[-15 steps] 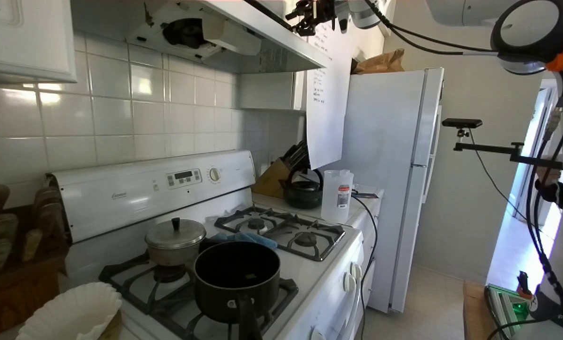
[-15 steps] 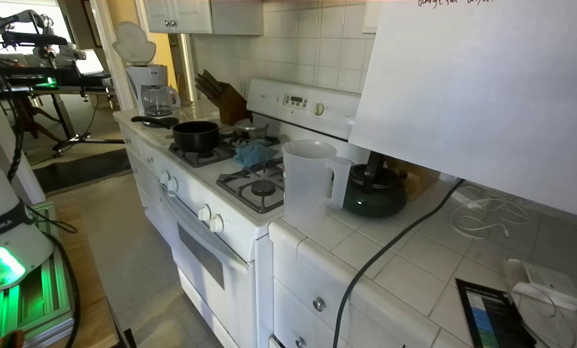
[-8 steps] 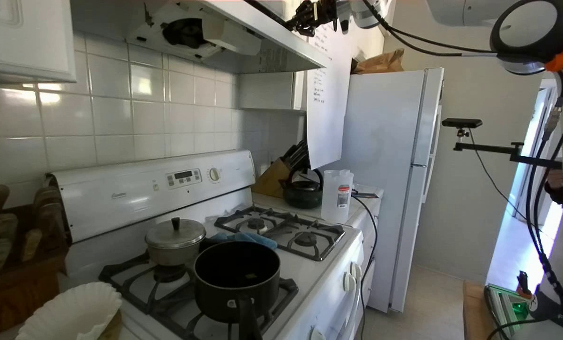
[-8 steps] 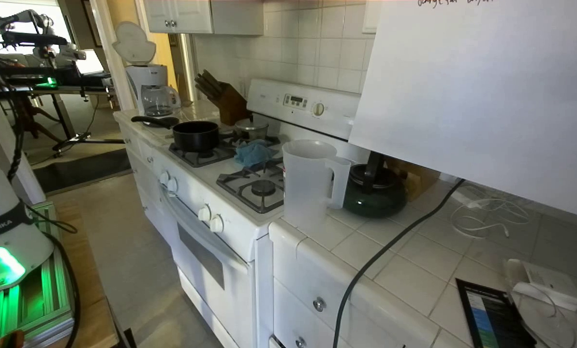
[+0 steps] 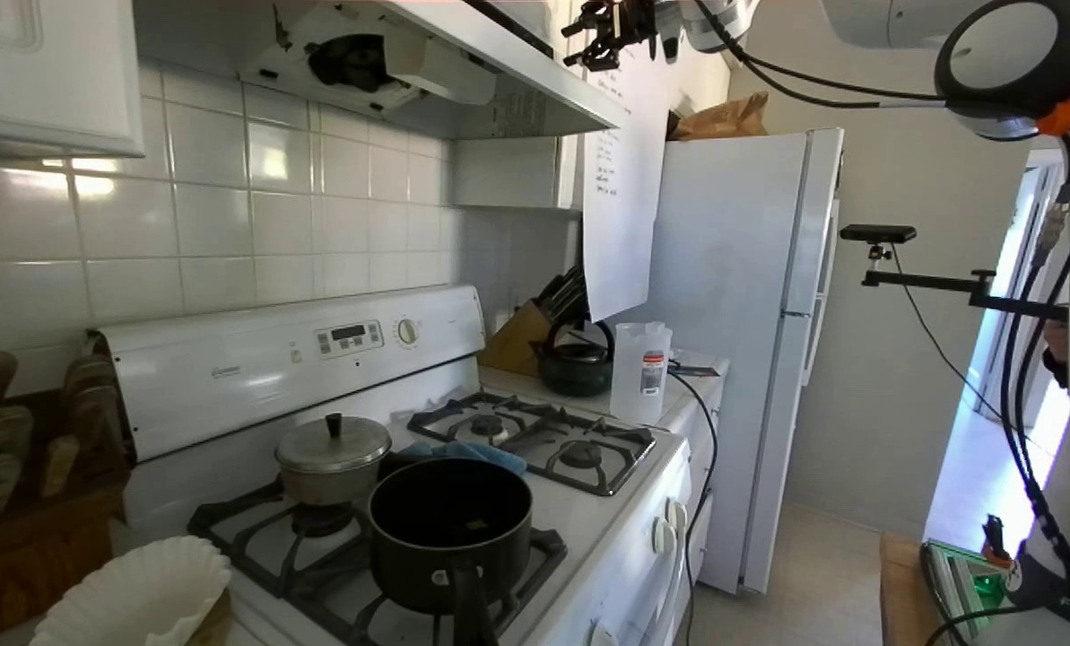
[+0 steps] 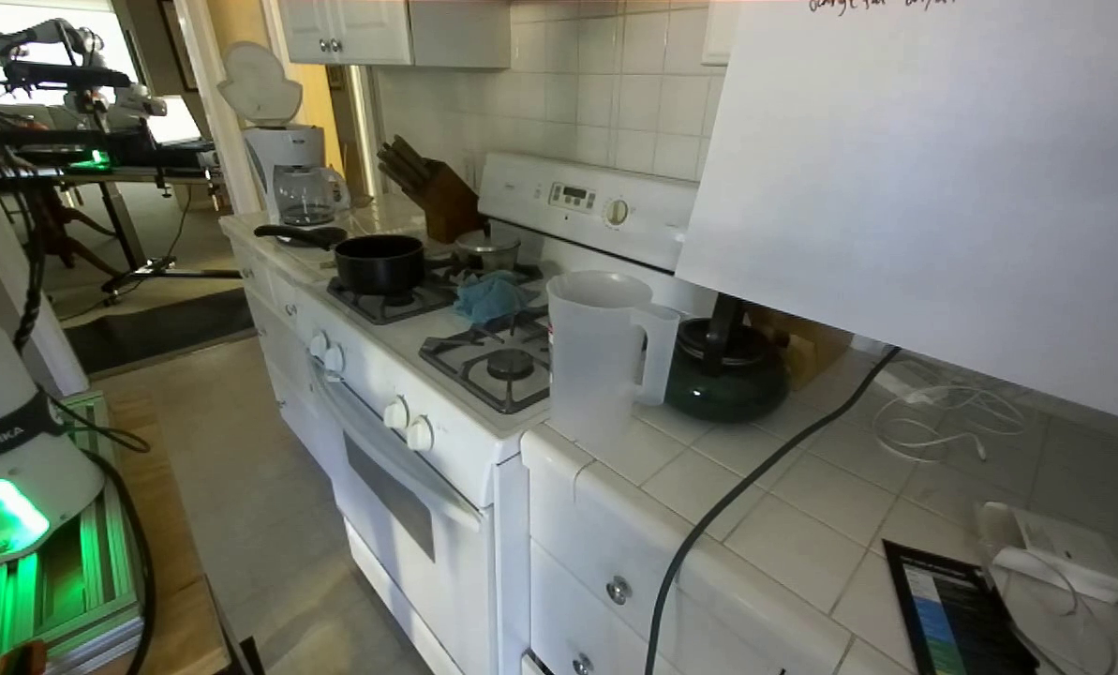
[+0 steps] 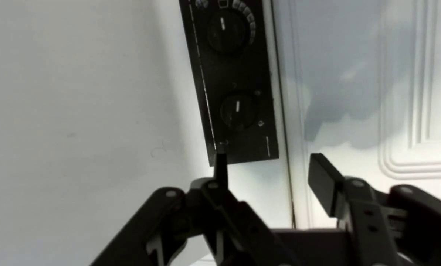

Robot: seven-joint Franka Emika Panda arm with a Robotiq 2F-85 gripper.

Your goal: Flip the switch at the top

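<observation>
A black control panel (image 7: 242, 70) with two round black knobs is on a white front. The upper knob (image 7: 226, 33) and the lower knob (image 7: 238, 112) each have a white mark, both pointing roughly up in the wrist view. My gripper (image 7: 269, 159) is open and empty, below the knobs in that view. Its left finger overlaps the panel's bottom left corner; its right finger stands in front of the white door. In an exterior view the gripper (image 5: 574, 47) is at the top, beside the front of the range hood (image 5: 535, 81). The knobs are hidden there.
The stove (image 5: 579, 529) stands below the hood, with a black pot (image 5: 452, 547) and a lidded pot (image 5: 333, 458). A paper sheet (image 5: 620, 179) hangs beside the hood. A plastic pitcher (image 6: 596, 366) and a green kettle (image 6: 727, 375) stand on the counter.
My gripper first dipped slightly, then moved right in an exterior view, away from the hood front. The stove and the things on it have not moved.
</observation>
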